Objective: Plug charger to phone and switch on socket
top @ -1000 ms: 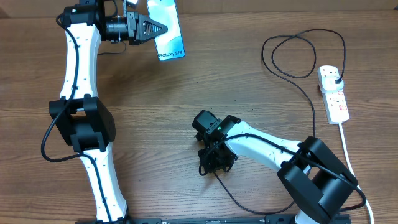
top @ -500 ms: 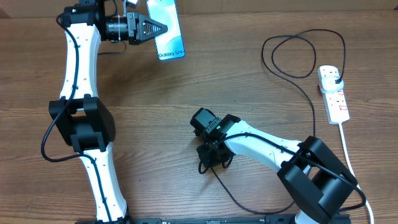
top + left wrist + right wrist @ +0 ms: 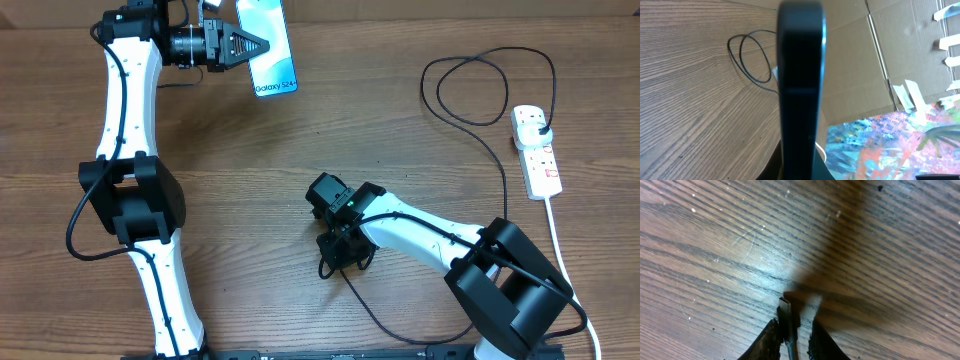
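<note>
The phone (image 3: 276, 62), its light-blue screen lit, is held off the table at the far left. My left gripper (image 3: 258, 46) is shut on its front and back. In the left wrist view its dark edge (image 3: 800, 75) fills the middle. The charger (image 3: 497, 152) is a thin black cable. It runs from its plug in the white socket (image 3: 540, 165) at the right, through a loop, to my right gripper (image 3: 338, 262) near the table's middle. That gripper (image 3: 792, 332) points down just above the wood, part open around the connector tip (image 3: 785, 307), which sticks out beyond the fingers.
The socket's thick white cord (image 3: 565, 262) trails toward the near right edge. Slack cable (image 3: 385, 318) lies beneath the right arm. Brown cardboard (image 3: 860, 75) and a colourful sheet (image 3: 890, 145) lie beyond the table's far edge. The cable loop (image 3: 747, 55) lies on the wood.
My right gripper has shifted slightly toward the far edge and its jaws have narrowed around the connector. The left arm and the phone have not moved.
</note>
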